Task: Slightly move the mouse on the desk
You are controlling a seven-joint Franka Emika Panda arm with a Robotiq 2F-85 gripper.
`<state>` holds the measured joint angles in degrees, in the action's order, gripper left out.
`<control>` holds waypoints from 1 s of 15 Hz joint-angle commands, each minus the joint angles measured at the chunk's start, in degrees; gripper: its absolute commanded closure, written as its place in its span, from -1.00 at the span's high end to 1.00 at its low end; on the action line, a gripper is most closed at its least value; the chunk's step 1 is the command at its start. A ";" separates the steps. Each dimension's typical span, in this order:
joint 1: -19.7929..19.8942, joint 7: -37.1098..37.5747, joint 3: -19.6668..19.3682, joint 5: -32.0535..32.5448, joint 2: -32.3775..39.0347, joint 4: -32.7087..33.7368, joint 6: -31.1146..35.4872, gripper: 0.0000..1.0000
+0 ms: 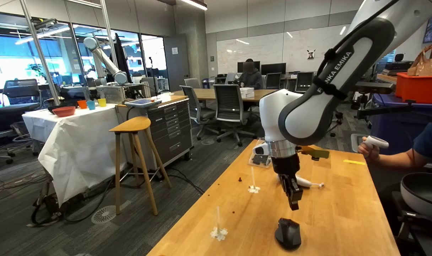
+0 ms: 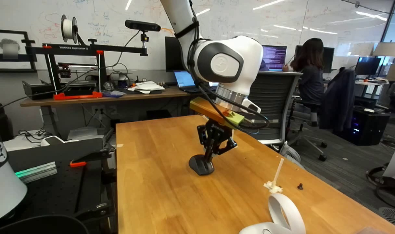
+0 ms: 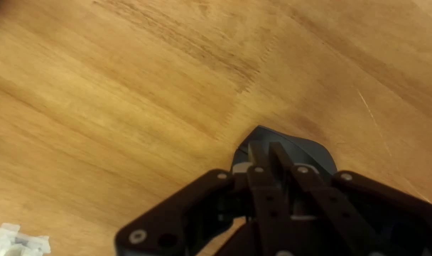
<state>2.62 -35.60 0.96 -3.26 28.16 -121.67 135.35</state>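
My gripper (image 3: 266, 149) holds nothing, fingers (image 3: 255, 153) almost meeting; in an exterior view, mouse (image 1: 288, 234) lies on desk (image 1: 336, 213) toward six o'clock from fingers, just apart; in wrist view, white tape (image 3: 4, 234) sits toward eight o'clock from mouse.

Both exterior views look along the rectangular, tan wooden desk (image 2: 152, 188) from opposite edges; close above, the wrist view faces down; all three share the black, domed mouse (image 1: 288, 234).

Grey carpet (image 1: 127, 234), whiteboard (image 1: 269, 46), office chairs (image 1: 228, 101), wooden stool (image 1: 133, 124), glass panes (image 1: 10, 57)
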 commanded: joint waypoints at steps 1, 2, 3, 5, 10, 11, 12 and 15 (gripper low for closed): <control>1.35 1.46 1.39 1.87 1.64 1.61 1.36 -0.76; 1.34 1.48 1.50 2.03 1.96 1.74 1.69 -0.76; 1.27 1.67 1.54 2.25 2.39 1.92 2.18 -0.78; 1.26 1.85 1.69 2.45 2.98 2.27 3.13 -0.79; 1.25 2.59 2.20 2.60 4.76 3.87 5.42 -0.76; 1.35 2.52 2.40 2.51 5.08 4.16 5.58 -0.77; 1.43 2.46 2.56 2.44 5.37 4.37 5.72 -0.77; 1.52 2.55 2.84 2.41 6.14 4.66 6.32 -0.77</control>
<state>2.76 -34.47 2.27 -2.46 32.79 -118.69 140.91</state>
